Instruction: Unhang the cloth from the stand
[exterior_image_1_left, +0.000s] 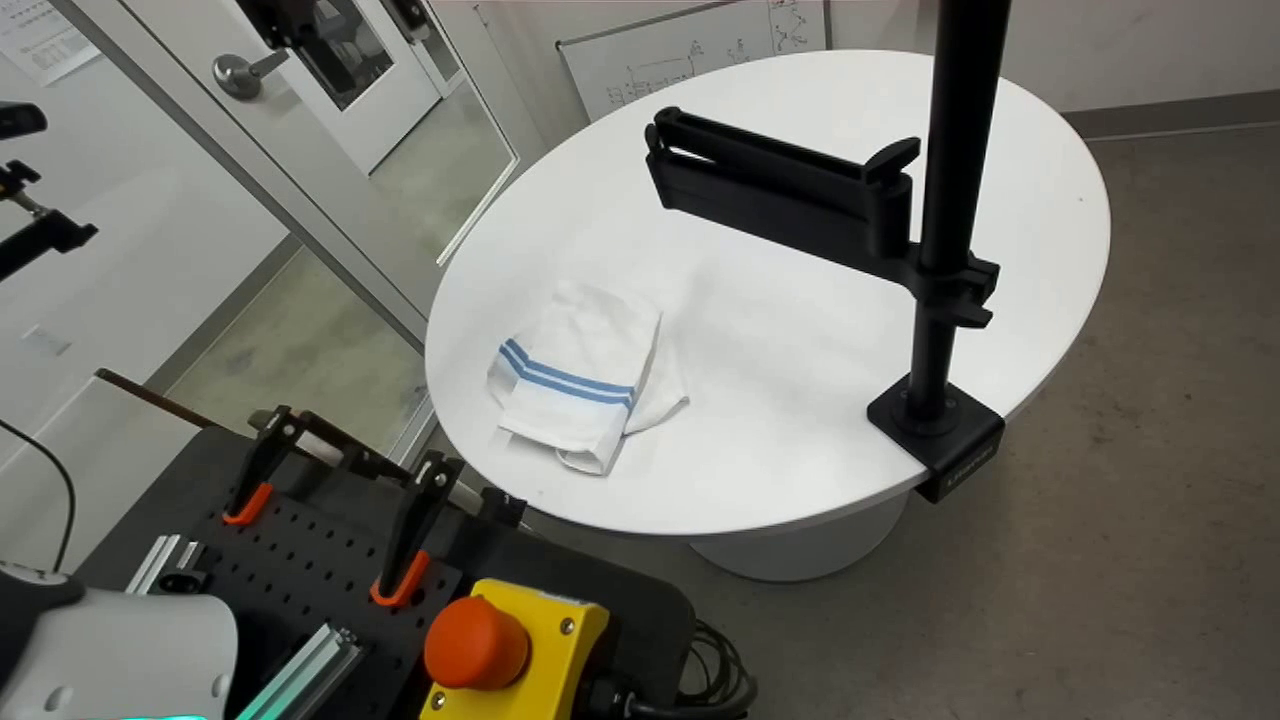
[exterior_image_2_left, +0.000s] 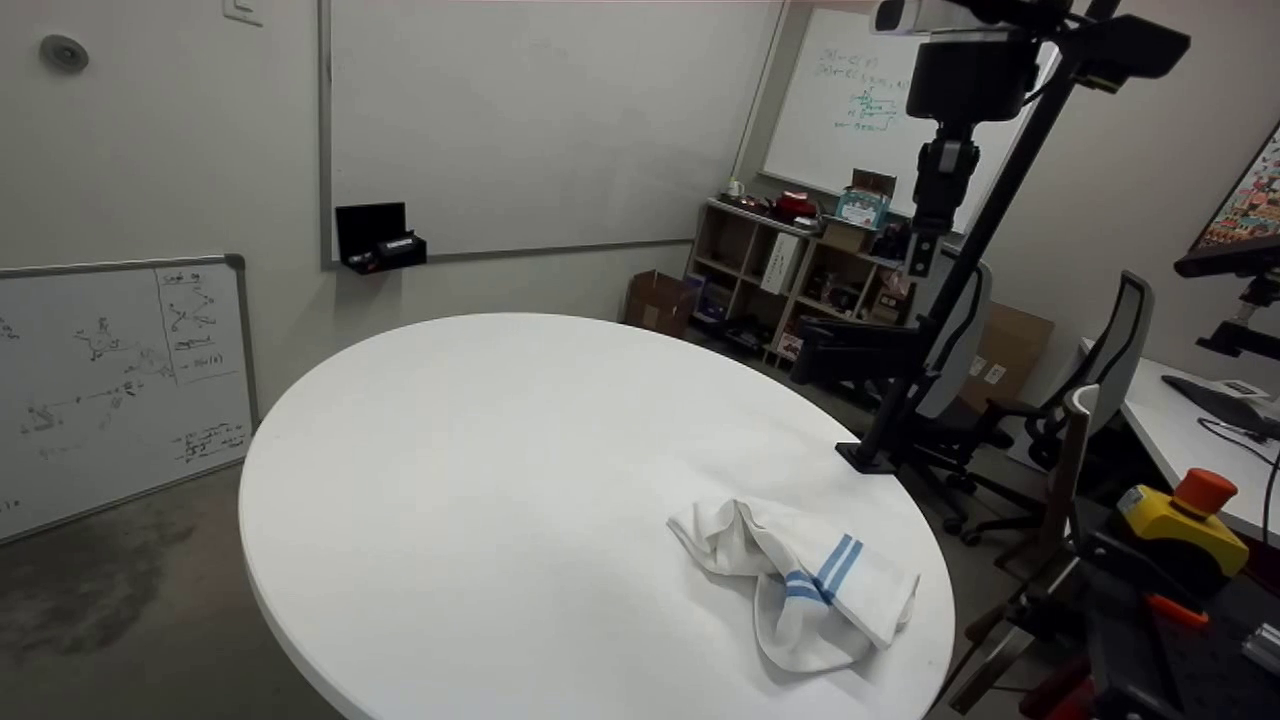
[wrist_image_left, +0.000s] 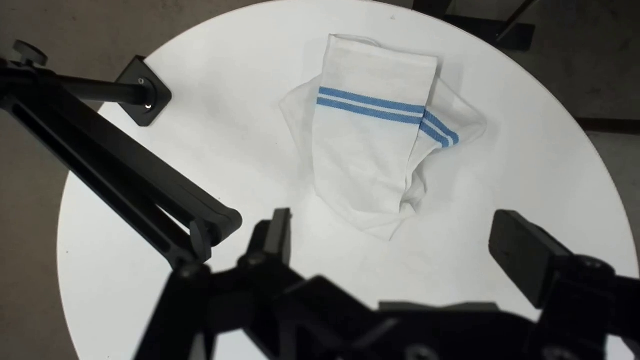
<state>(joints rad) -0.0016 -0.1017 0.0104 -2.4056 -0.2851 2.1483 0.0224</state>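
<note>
Claw (wrist_image_left: 392, 227): fingers (wrist_image_left: 520, 255) stood wide apart, with white desk (wrist_image_left: 210, 145) surface and the lowest tip of the cloth (wrist_image_left: 370, 145) showing through the gap in the wrist view. In an exterior view the claw pointed down, well above desk level.

Cloth: lay on the desk, off the stand (exterior_image_1_left: 940, 275), near the edge that faced the black bench (exterior_image_1_left: 650, 620). It was folded over loosely, with two blue stripes running across the top layer; a lower flap bearing matching stripes stuck out at one side in the wrist view.

Stand: its square base (exterior_image_1_left: 970, 430) sat on the same edge, slightly overhanging it, apart from the cloth. The pole (exterior_image_1_left: 960, 130) rose from the base, and the flat arm (exterior_image_1_left: 790, 205) reached inward over the desk. In the wrist view the arm's end appeared near one finger; true depth between them could not be judged.

Bench: carried a yellow box (exterior_image_1_left: 550, 660) with an orange-red button (exterior_image_1_left: 475, 642), plus two black clamps (exterior_image_1_left: 415, 525) with orange ends. Beyond the opposite desk edge, a whiteboard (exterior_image_2_left: 120, 380) with handwriting stood against the wall (exterior_image_2_left: 150, 150). Office chairs (exterior_image_2_left: 1118, 335) stood past the stand's edge.
</note>
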